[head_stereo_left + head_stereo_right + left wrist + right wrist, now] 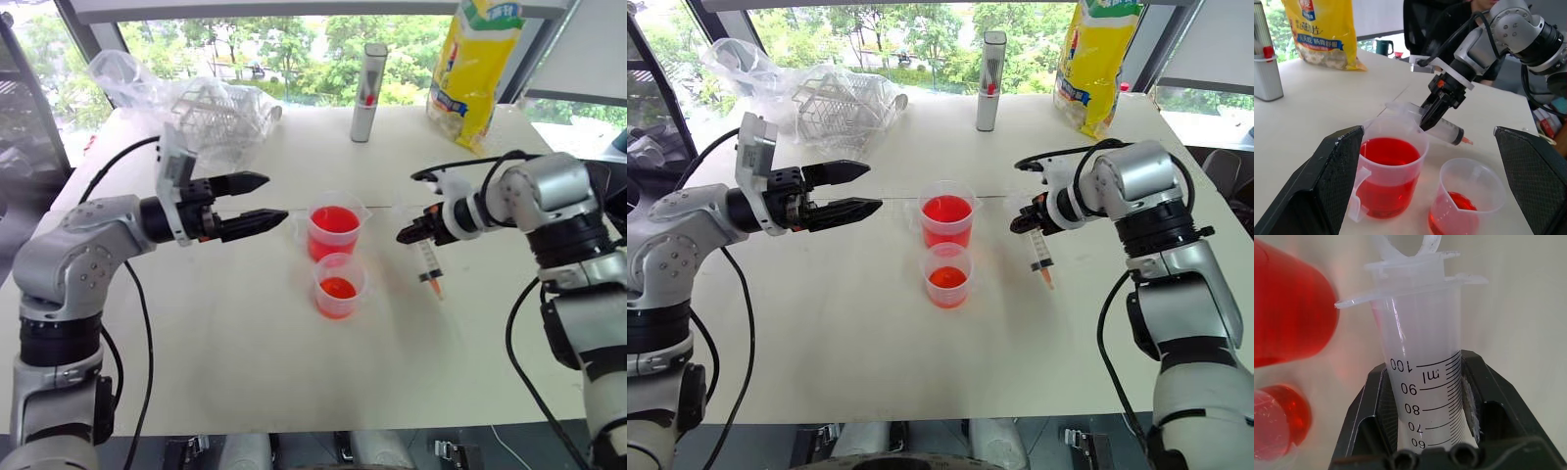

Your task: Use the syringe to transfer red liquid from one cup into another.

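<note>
A: What is seen at the left of the frame?

B: The left gripper (257,203) is held level at centre left, its jaws spread wide and nothing between them. It is pointed toward the cups, probably so that one can be steadied.

A: And in the middle?

B: Two clear cups are set on the white table (216,343), just beside each other. The handled cup (334,231) is placed higher in the frame and is well filled with red liquid (333,219); the smaller cup (339,285) below it is seen with only a shallow red pool. The fuller one is judged to be the source.

A: Where is the syringe?

B: At centre right, to the right of both cups and apart from them. The syringe (429,264) is clamped by its barrel in the right gripper (419,231), orange tip directed toward the near side of the table. No red is seen in the barrel, so drawing is judged not yet begun.

A: Anything behind?

B: A grey tube (367,92) and a yellow bag (477,69) are left along the top edge, out of the way.
</note>
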Robot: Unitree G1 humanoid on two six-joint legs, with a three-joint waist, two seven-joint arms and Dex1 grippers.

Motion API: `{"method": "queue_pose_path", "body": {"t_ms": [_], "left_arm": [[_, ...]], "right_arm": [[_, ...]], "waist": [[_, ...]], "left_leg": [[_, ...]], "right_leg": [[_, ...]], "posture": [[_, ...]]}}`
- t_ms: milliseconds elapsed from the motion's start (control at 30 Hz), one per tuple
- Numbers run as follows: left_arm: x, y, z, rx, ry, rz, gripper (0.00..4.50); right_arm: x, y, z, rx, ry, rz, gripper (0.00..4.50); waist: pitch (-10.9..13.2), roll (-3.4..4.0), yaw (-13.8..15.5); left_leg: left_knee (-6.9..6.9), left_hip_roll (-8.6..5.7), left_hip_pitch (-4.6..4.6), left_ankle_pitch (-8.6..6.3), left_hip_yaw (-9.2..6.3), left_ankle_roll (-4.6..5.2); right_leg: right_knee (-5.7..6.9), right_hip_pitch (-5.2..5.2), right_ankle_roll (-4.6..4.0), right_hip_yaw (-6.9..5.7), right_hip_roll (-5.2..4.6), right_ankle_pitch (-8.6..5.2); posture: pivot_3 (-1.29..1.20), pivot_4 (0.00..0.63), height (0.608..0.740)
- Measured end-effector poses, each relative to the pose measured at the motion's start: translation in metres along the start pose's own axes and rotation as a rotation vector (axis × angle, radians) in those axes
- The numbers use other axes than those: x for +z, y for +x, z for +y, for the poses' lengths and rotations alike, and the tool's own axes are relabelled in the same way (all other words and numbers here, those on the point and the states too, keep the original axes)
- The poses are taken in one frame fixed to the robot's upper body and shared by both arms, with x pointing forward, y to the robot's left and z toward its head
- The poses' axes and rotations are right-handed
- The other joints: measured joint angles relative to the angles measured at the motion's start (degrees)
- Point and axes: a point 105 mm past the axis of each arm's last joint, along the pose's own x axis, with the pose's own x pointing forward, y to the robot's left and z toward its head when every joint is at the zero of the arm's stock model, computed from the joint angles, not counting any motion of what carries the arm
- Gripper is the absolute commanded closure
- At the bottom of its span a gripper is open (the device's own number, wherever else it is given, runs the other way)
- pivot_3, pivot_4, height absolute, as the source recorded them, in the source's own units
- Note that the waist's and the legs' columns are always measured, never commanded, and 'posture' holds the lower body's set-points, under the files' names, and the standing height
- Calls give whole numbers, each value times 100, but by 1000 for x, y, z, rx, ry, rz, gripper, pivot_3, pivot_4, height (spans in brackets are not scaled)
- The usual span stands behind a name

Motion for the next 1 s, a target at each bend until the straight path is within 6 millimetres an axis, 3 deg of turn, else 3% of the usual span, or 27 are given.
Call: {"method": "queue_pose_path", "body": {"t_ms": [167,200,500,667,800,900,1000], "left_arm": [[-3,-2,-4,-4,4,6,0],[-4,-2,-4,-3,1,7,0],[-1,-4,-5,5,-4,-7,0],[0,-12,-5,29,-16,-4,0],[0,-17,-9,31,-36,-8,0],[-3,-24,-9,59,-29,22,0],[-10,-28,-10,70,-38,48,0]], "right_arm": [[-6,11,-5,-25,26,35,208],[-7,11,-5,-29,27,36,30],[-10,9,-4,-11,0,34,30],[11,-44,3,28,-187,-137,30],[19,-90,22,122,-378,-290,30],[6,-110,31,177,-543,-339,30],[-12,-117,38,249,-663,-348,30]], "waist": [[0,0,5],[0,0,5],[1,2,2],[5,8,17],[5,6,16],[5,6,17],[5,5,1]], "left_leg": [[1,-1,0,0,1,0],[1,-1,0,0,1,0],[0,-1,0,0,0,0],[-3,-2,1,-1,-2,0],[-2,0,6,-1,-8,0],[-4,0,14,-2,-8,1],[-3,1,21,-2,-4,1]], "right_leg": [[0,1,0,-1,0,0],[0,2,0,-1,0,0],[0,1,0,-1,1,0],[-7,4,1,-4,2,-1],[-13,14,1,-8,0,-1],[-18,24,2,-9,-1,-1],[-20,30,2,-6,-4,-1]], "posture": [[0,150,740],[0,150,740],[0,150,740],[0,150,740],[0,150,740],[0,150,740],[0,150,740]]}}
